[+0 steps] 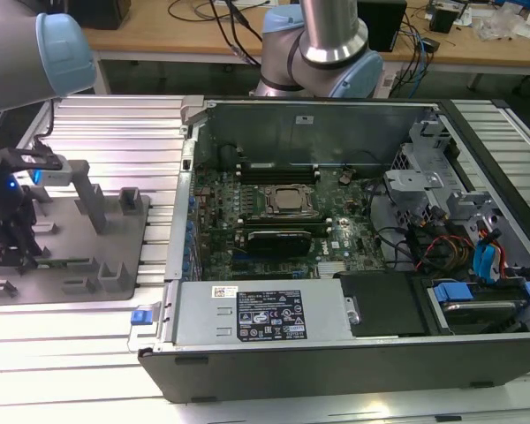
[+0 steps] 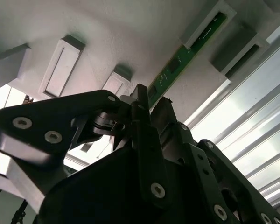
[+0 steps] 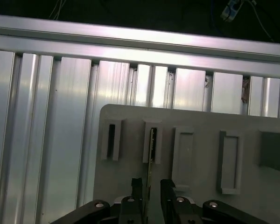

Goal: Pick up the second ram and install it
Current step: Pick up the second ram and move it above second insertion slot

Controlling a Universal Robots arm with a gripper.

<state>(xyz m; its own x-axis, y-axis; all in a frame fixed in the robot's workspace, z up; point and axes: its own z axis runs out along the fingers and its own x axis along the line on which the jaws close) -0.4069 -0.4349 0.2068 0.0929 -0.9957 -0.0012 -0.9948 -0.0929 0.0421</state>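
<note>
Between the fingers of my hand point(image 3: 151, 184), in the first wrist view, the second ram point(image 3: 152, 144) stands on edge, with daylight either side, so I judge the hand unclenched, not yet gripping. Slotted grey blocks point(image 3: 146, 140) on its tray point(image 3: 196, 123) prop it upright (handy for a straddling grasp). Beyond lies the ribbed bench point(image 3: 60, 116).

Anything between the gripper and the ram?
Nothing: in the first wrist view the ram runs edge-on between the gripper's fingers, with bare gaps either side.
</note>
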